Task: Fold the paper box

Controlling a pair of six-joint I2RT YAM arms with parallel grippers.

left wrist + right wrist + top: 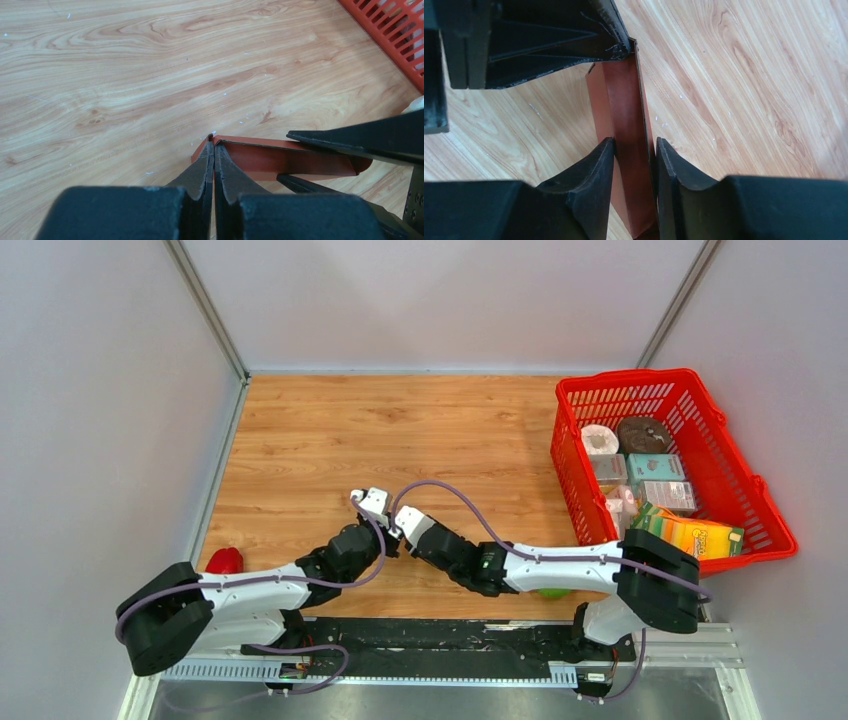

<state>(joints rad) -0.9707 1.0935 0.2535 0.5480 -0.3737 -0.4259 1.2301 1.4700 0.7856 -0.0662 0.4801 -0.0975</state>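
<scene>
The paper box (280,160) is a dark red folded cardboard blank held just above the wooden table between my two grippers. My left gripper (214,145) is shut on a thin edge at one end of it. My right gripper (634,150) is shut on the folded panels of the paper box (624,110), one finger on each side. In the top view the left gripper (368,502) and right gripper (398,520) meet tip to tip at the table's near middle and hide the box.
A bright red mesh basket (620,380) with several packaged goods stands at the right; its corner shows in the left wrist view (395,30). A small red pepper (225,560) lies near the left arm. A green object (552,592) lies under the right arm.
</scene>
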